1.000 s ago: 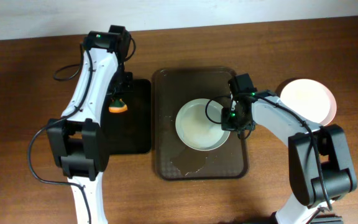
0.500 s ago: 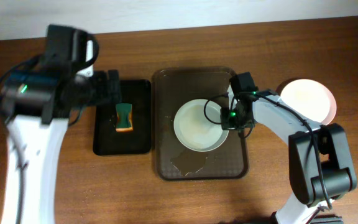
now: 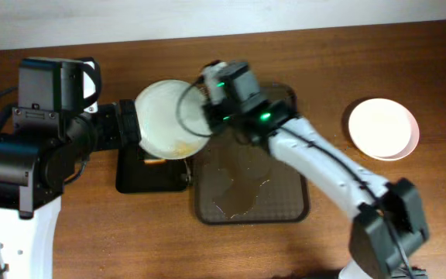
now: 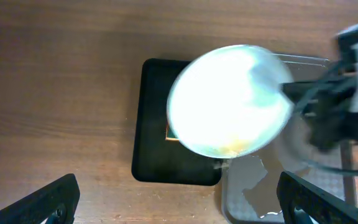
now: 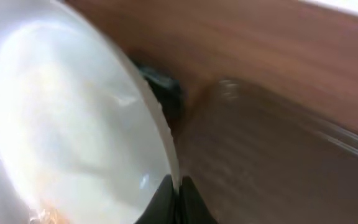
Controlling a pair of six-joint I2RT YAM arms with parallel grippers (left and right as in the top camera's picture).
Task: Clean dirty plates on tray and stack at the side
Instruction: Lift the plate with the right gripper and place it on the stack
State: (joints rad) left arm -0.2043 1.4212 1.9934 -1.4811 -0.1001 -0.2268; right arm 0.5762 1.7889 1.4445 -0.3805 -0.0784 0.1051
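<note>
A white dirty plate (image 3: 166, 118), with an orange smear near its lower edge, is held tilted in the air above the black tray (image 3: 134, 180). My right gripper (image 3: 205, 116) is shut on its right rim. In the right wrist view the fingertips (image 5: 179, 194) pinch the thin rim of the plate (image 5: 73, 124). My left gripper (image 3: 128, 126) stands open just left of the plate, holding nothing. From the left wrist view the plate (image 4: 229, 99) lies well beyond the gripper (image 4: 179, 198). The brown tray (image 3: 289, 211) holds only a wet patch.
A second white plate (image 3: 383, 128) rests on the table at the right. An orange-edged sponge (image 3: 155, 162) lies on the black tray, mostly hidden under the held plate. The left arm's bulk fills the left side.
My right gripper lifted the plate off the brown tray and carried it left over the black tray. My left gripper dropped the sponge on the black tray, opened and pulled back.
</note>
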